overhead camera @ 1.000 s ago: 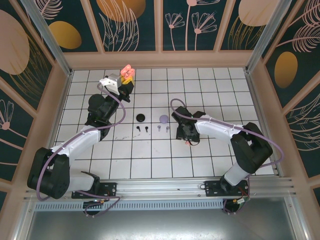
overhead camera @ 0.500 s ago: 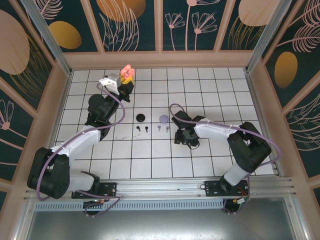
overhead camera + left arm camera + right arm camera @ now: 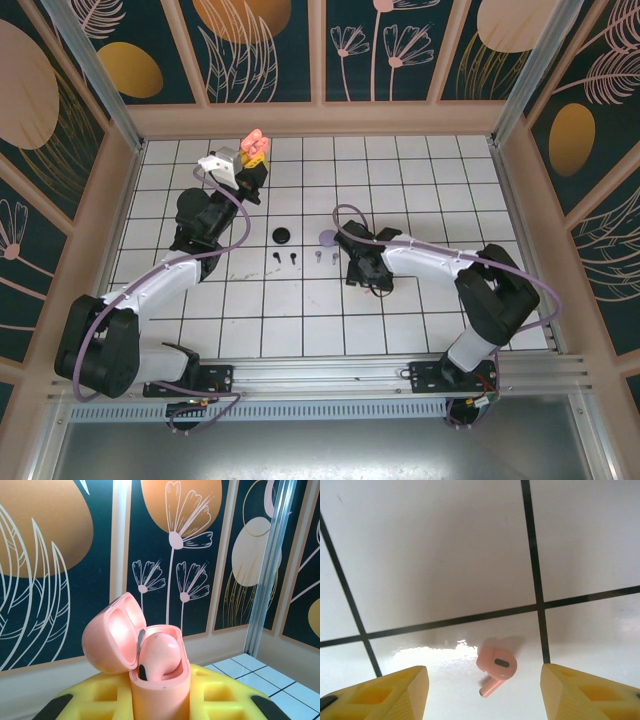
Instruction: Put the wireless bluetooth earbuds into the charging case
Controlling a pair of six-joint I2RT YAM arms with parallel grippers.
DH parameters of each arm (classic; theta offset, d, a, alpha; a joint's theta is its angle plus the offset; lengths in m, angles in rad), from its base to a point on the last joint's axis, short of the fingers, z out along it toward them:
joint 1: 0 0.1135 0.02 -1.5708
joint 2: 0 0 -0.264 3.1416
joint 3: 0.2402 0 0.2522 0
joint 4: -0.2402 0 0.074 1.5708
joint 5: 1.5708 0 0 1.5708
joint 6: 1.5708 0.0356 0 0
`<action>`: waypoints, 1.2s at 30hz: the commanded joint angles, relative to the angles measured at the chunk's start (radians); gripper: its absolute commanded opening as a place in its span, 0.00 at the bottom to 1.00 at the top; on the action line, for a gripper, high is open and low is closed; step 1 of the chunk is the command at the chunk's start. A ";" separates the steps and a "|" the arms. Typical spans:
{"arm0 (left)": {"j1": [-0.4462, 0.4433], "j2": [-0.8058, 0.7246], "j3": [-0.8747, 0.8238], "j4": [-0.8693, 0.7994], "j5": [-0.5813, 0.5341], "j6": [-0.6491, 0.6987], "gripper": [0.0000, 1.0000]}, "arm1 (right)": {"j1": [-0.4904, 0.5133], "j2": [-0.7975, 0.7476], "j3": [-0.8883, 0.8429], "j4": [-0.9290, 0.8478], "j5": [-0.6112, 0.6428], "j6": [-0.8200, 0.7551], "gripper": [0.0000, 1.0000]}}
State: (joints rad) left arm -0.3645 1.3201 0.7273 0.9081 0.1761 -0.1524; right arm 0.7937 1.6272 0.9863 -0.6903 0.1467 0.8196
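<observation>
From the top view, my left pincer [image 3: 252, 166] is lifted over the far left part of the bench [image 3: 420, 180] and it holds the coral-pink case [image 3: 255, 145]. My right pincer [image 3: 362, 270] is low over the middle tiles. To its left are the black case [image 3: 282, 236] and the lilac case [image 3: 328, 238]. Just near of them, in a row, lie the black earbuds [image 3: 284, 258] and the lilac earbuds [image 3: 325, 257].

In the left wrist view, the coral-pink case [image 3: 160, 680] stands upright, clamped between the yellow pads. Its lid [image 3: 112, 640] is tipped open to the left, and one seated earbud [image 3: 160, 652] is already inside.

In the right wrist view, the loose coral-pink earbud [image 3: 496, 665] lies on its side on a white tile. It is between the two fingers [image 3: 390, 692] and touches neither. The pincer is spread wide and holds nothing.

I judge that the step in hand is to pick up this second coral earbud. The next move calls for centring on the round head, lowering to the tile and closing gently, because such a small smooth piece can slip or flip away. After this it must go to the free slot of the open case.
</observation>
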 commanded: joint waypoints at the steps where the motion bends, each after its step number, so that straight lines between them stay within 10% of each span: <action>1: 0.007 -0.005 0.015 0.035 0.011 -0.013 0.00 | 0.002 0.041 0.064 -0.090 0.066 0.052 0.61; 36: 0.007 0.008 0.018 0.055 0.020 -0.015 0.00 | 0.006 0.130 0.014 -0.028 0.037 0.107 0.41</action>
State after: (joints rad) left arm -0.3645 1.3231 0.7273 0.9161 0.1764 -0.1528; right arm 0.7940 1.7363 1.0183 -0.7284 0.1825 0.9051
